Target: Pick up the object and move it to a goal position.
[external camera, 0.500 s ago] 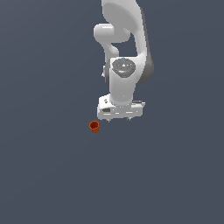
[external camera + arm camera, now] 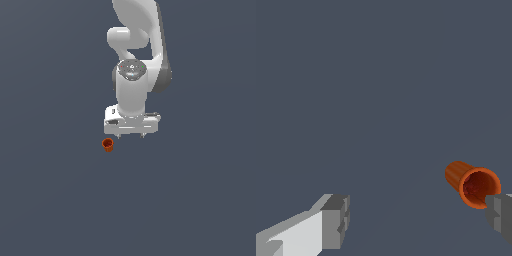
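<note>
The object is a small orange-red cup (image 2: 107, 145) standing on the dark grey floor, its darker hollow facing up. My white gripper (image 2: 131, 135) hangs just above and to the exterior view's right of it, open and holding nothing. In the wrist view the cup (image 2: 472, 184) sits close beside one grey fingertip (image 2: 500, 215), and that fingertip covers a little of its rim. The other fingertip (image 2: 336, 220) is far from it. Most of the space at the middle of the gripper (image 2: 418, 217) is bare floor.
The plain dark grey floor (image 2: 60, 200) spreads all round. The white arm (image 2: 135, 50) rises behind the gripper. No goal marker shows.
The arm and gripper have shifted toward the exterior view's left, closer to the cup. The cup has stayed where it was.
</note>
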Robot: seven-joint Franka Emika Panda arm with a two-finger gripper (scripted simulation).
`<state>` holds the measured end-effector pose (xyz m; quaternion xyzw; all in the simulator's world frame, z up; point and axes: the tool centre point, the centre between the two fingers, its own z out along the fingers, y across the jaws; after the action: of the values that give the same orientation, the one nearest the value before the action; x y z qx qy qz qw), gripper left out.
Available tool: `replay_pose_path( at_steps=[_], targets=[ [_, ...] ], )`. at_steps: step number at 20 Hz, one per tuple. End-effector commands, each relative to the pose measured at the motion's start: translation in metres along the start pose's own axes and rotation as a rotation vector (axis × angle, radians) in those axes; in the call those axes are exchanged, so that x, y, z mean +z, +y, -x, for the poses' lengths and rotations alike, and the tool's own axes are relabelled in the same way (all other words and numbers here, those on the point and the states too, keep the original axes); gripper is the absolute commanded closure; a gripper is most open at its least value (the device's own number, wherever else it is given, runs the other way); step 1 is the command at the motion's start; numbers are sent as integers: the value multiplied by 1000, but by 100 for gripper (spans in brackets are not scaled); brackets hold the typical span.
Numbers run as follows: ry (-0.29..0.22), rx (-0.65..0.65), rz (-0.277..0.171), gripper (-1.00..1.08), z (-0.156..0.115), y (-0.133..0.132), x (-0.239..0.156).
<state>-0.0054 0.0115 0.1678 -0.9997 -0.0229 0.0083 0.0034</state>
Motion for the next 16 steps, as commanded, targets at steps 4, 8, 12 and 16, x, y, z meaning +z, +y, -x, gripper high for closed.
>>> replay_pose_path(
  at_steps=[4, 8, 12, 16],
  targets=[
    [4, 5, 0, -92, -1, 3, -3],
    [5, -5, 0, -92, 1, 11, 4],
    [7, -22, 1, -92, 4, 27, 16],
    [10, -49, 3, -92, 11, 51, 34]
  ],
)
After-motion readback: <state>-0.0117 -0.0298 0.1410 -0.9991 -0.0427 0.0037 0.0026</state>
